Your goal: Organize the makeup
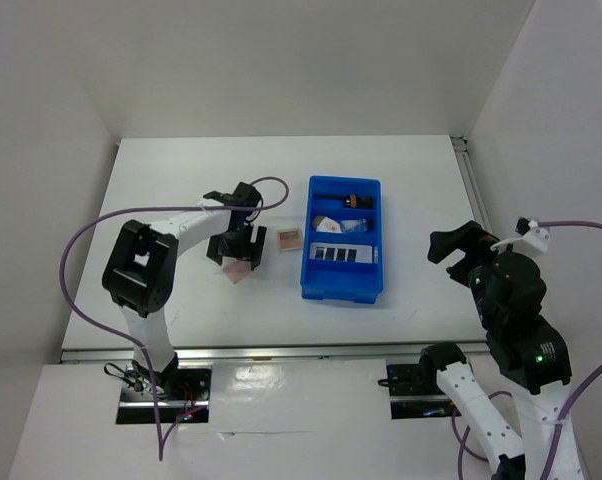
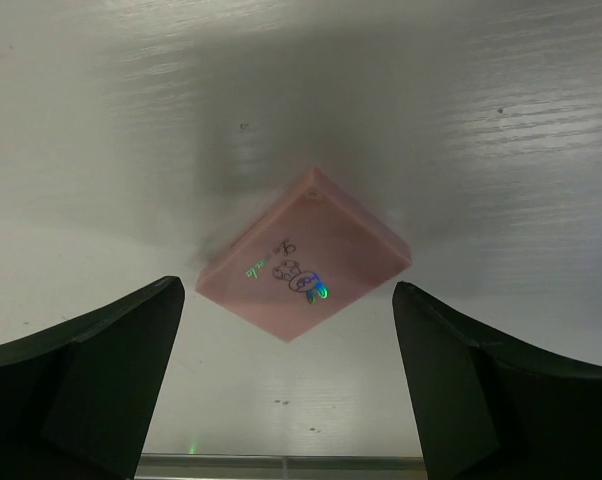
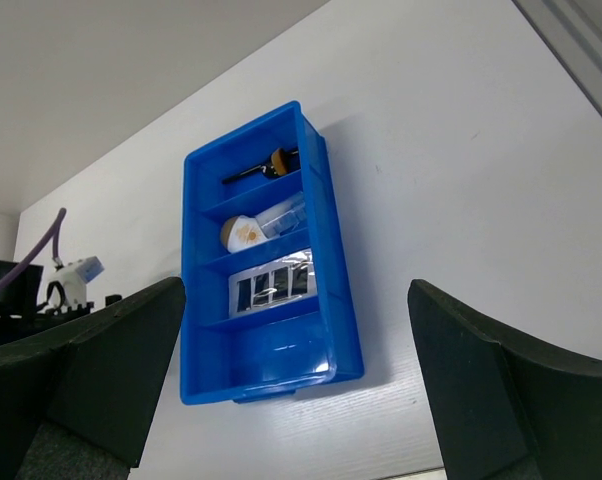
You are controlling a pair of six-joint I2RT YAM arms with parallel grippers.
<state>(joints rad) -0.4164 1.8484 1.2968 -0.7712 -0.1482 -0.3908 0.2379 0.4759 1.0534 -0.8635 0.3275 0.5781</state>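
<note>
The left gripper (image 2: pixel 286 292) hangs wide open and empty, its fingers either side of the pink compact (image 2: pixel 306 265). The compact lies flat on the table (image 2: pixel 481 120), corner-on to the jaws, just left of and nearer than the brown compact (image 1: pixel 290 238) and the blue tray (image 1: pixel 343 290). It looks light, stiff and smooth, so a grip across two flat opposite edges seems safer than across corners, where it might twist out. The right gripper (image 3: pixel 296 290), far right, is also spread open, holding nothing.

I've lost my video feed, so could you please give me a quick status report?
Left gripper open, above pink compact on table. Right gripper open, empty. Brown compact lies between pink compact and blue tray.
</note>
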